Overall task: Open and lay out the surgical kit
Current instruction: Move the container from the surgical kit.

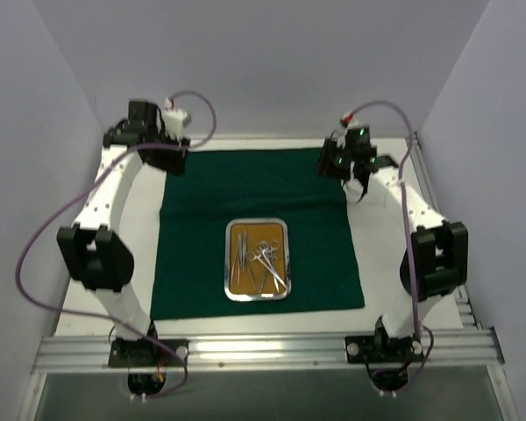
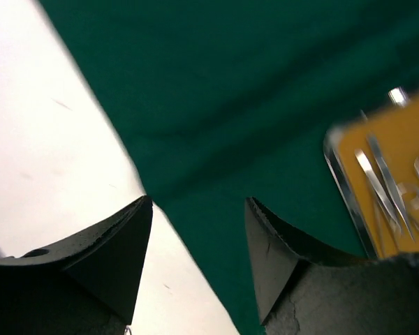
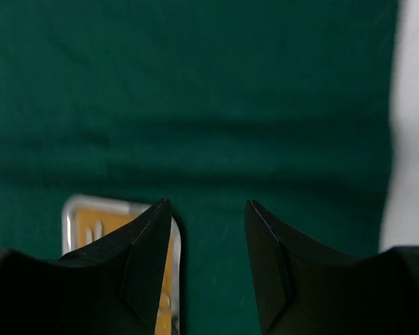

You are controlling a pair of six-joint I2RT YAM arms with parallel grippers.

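The left gripper (image 2: 199, 209) hangs at the far left corner of the dark green cloth wrap (image 1: 254, 189), jaws parted and empty, over the cloth's edge. The wrap lies spread flat. At its middle sits the small rectangular steel tray (image 1: 227, 263) with the orange-brown inside, long axis running near to far. The ring-handled metal clamps (image 1: 269, 260) and thin straight tweezers (image 1: 242, 248) lie in it (overlapping, hard to separate). The right gripper (image 3: 208, 206), likewise spread and empty, hovers over the cloth's far right, the tray nearward and leftward; it looks the nearer arm.
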